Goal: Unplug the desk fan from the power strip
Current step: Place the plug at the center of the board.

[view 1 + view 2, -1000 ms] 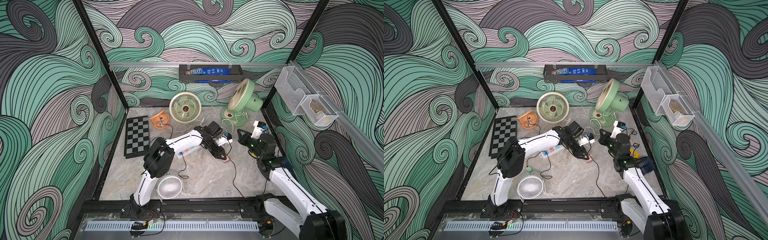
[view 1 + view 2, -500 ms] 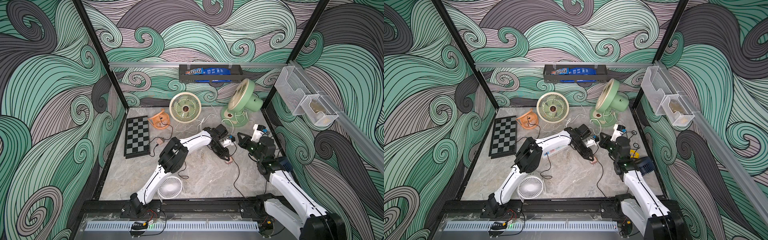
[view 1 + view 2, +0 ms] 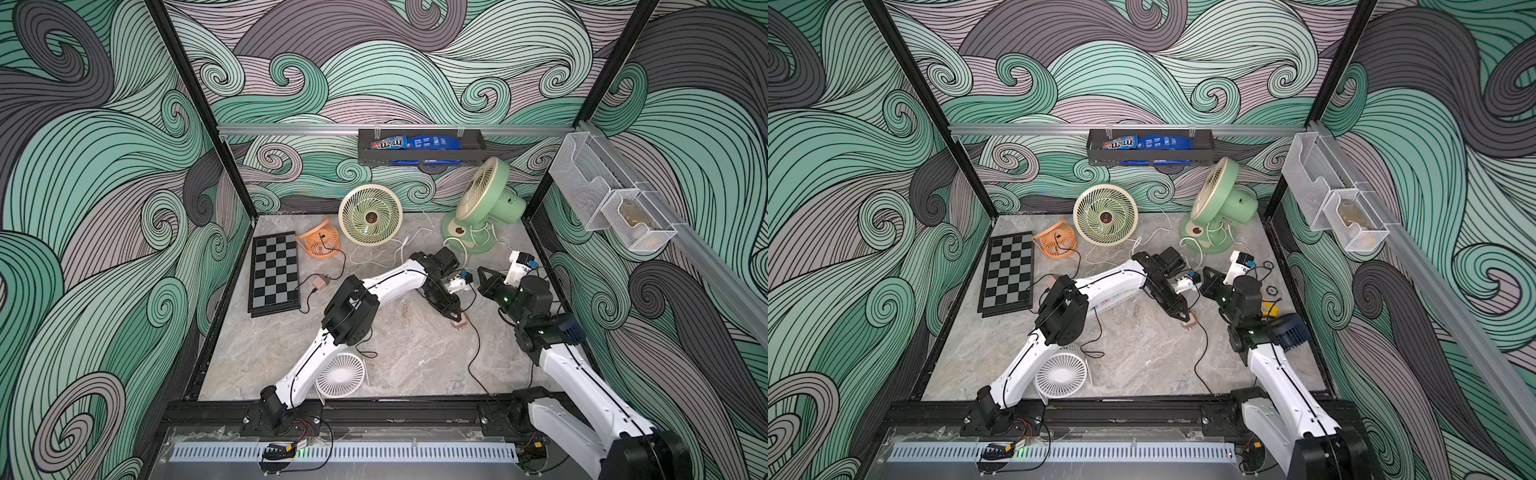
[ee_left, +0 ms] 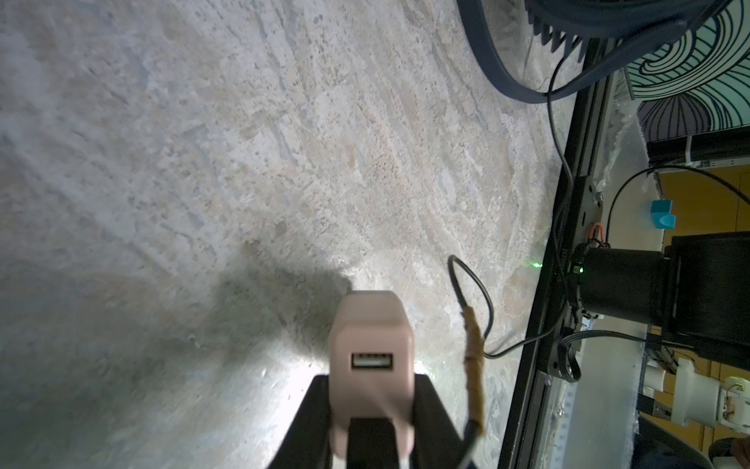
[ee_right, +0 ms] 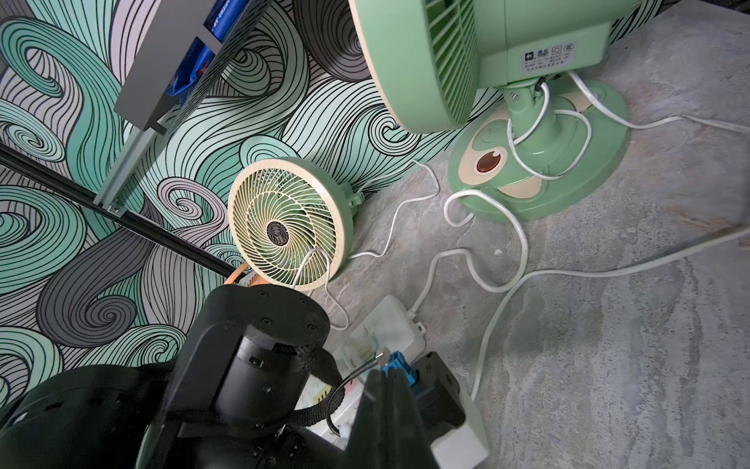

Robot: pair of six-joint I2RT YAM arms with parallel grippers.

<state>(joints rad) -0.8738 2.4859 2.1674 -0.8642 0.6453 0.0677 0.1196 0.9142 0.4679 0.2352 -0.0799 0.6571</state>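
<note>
Jaws of left pincer [image 4: 371, 381] clamp pink plug [image 4: 371, 325]; right pincer [image 5: 383, 379] fully closed near power strip [image 5: 391, 325]

Chessboard [image 3: 274, 274] lies flat on table, centre left. Rack [image 3: 419, 157] on rear wall holds snack packets [image 3: 388, 143]. Clear bins [image 3: 582, 183] upper right.

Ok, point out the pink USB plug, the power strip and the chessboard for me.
pink USB plug [image 4: 371, 345]: left wrist view, its face by the port.
power strip [image 5: 395, 325]: right wrist view, its white end by the cord.
chessboard [image 3: 274, 272]: a top view, middle of the board.
</note>
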